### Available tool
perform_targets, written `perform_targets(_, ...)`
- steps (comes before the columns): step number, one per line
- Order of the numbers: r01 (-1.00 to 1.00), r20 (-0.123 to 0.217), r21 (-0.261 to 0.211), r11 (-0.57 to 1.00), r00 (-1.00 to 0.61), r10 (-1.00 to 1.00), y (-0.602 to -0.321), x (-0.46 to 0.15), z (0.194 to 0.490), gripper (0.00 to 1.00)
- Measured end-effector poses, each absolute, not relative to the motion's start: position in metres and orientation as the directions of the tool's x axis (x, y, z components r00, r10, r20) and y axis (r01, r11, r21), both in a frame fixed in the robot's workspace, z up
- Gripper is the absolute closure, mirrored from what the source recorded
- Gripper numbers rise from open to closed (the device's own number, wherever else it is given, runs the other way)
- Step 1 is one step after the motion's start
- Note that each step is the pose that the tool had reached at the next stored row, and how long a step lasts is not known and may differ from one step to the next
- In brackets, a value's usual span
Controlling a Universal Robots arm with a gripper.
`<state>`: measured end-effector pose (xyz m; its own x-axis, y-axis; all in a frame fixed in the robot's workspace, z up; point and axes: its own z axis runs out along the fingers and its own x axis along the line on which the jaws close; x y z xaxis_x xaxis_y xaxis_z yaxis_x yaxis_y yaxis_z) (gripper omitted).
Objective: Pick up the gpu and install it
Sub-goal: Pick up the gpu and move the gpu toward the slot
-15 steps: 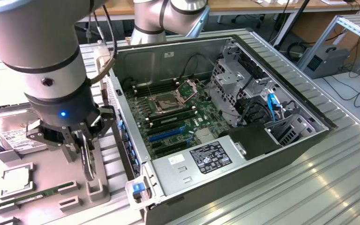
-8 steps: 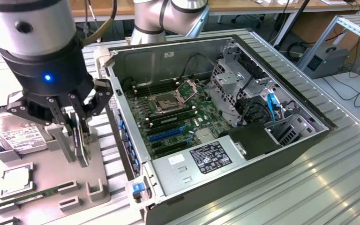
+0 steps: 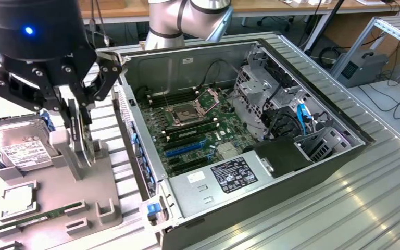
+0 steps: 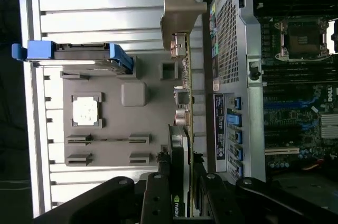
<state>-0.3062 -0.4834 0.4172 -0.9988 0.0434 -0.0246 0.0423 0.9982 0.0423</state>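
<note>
Ribbed metal table (image 3: 366,208) is stretching under everything, and an opened computer case (image 3: 214,208) is lying on it with its motherboard (image 3: 200,125) facing up. Towards the exterior view's left of the case, a gray holder tray (image 3: 58,185) is sitting on the table, and I am hanging right over it. My claw (image 3: 80,117) is clamping the gpu (image 3: 83,143) between its two fingers, one finger pressing on each flat face near the end farthest from the silver bracket (image 4: 182,7) (the wrist view is looking straight down the card's thin edge). The gpu is standing upright on its edge at the tray, on the side nearest the case wall; whether its lower edge is sitting in the tray's slot or hanging just above it, I cannot tell. Other parts are lying on the tray: a hard drive (image 3: 16,148) with a white label standing just beside the gpu, a square processor chip (image 3: 19,197) lying in its recess, and a narrow green RAM stick (image 3: 40,216) lying near the tray's edge, well apart from my fingers.
</note>
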Motion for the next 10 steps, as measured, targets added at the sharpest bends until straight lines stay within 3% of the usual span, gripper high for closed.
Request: perform_targets(10, 0.042, -0.025, 0.042, 0.998, -0.999, 0.043, -0.483, -0.306, 0.456, 0.73)
